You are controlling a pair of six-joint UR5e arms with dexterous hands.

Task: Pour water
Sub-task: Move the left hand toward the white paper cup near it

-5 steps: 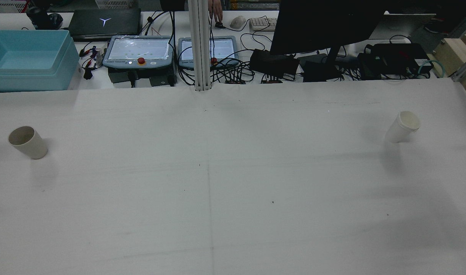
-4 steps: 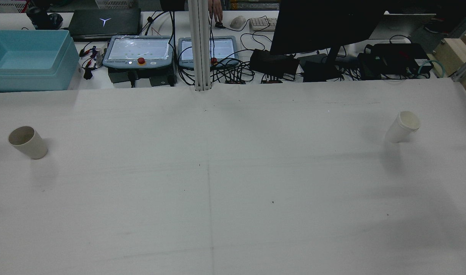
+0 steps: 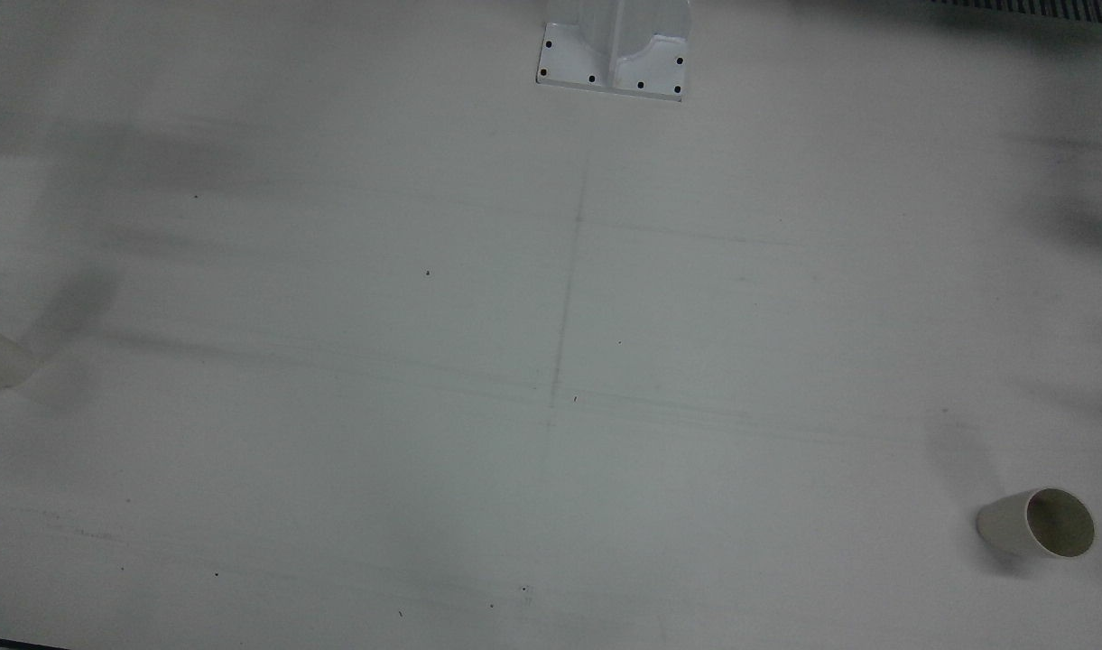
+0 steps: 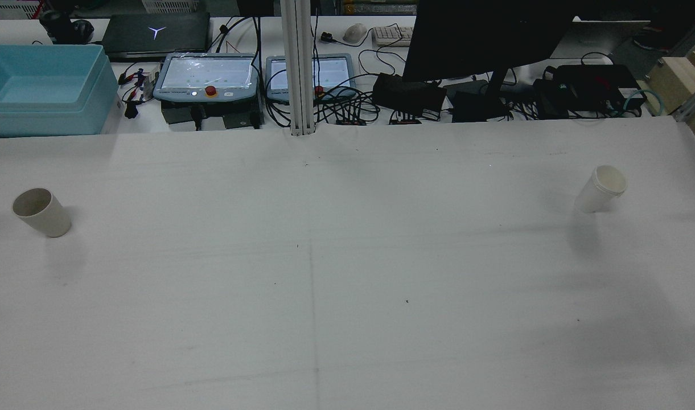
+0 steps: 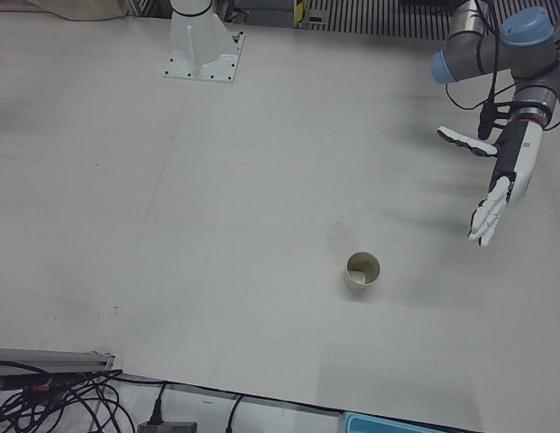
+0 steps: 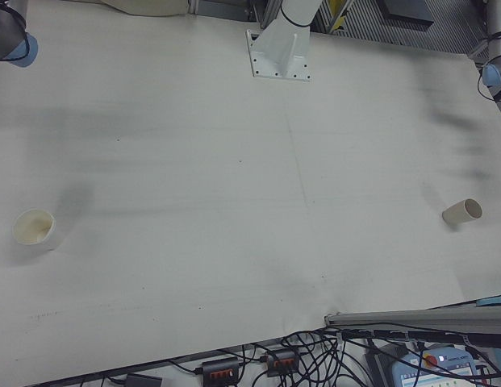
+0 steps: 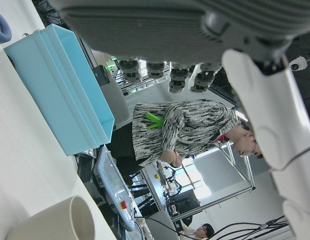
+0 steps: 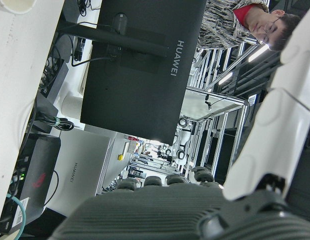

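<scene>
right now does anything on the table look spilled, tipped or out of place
Nothing stands out. Both paper cups, the one on the robot's left and the one on its right, stand upright and far apart on the white table, with no spill visible. The left hand hangs open above the table, holding nothing.

**A count of what is on and around the table**

Two paper cups stand on the white table: one (image 4: 42, 212) on the robot's left side, one (image 4: 600, 188) on its right. Two robot hands show, the left hand (image 5: 500, 185) and the right hand (image 8: 274, 125). Beyond the far edge there are two touch-screen pendants, a larger (image 4: 208, 77) and a smaller (image 4: 330, 74), one blue bin (image 4: 42, 88), two laptops (image 4: 156, 34), one dark monitor (image 4: 484, 37), one keyboard (image 4: 391, 35) and one mouse (image 4: 356, 32).
</scene>
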